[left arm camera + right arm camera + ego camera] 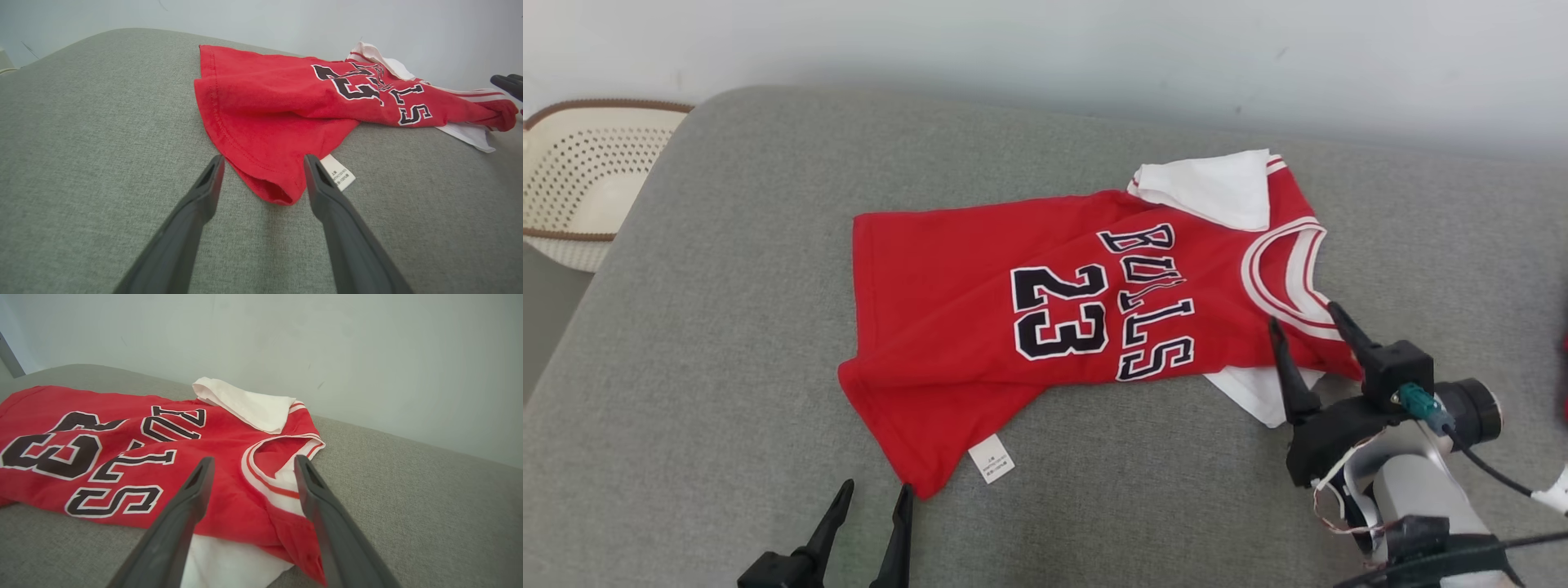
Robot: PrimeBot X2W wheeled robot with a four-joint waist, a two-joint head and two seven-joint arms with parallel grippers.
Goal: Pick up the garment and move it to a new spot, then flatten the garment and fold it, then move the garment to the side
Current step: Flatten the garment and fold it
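The left gripper [876, 487] hovers empty, fingers spread. The hem corner of the red Bulls jersey [964, 302] lies just ahead of its tips, and a white care label [992, 458] is just to their right. The right gripper [1302, 315], also spread and empty, points at the collar [1286, 278], with a white sleeve [1245, 392] beside its left finger. The jersey lies front up and rumpled on the grey cushion [703, 343]. Beyond the collar, another white sleeve [1217, 192] is folded over the shoulder. A perforated basket [580, 180] sits far left.
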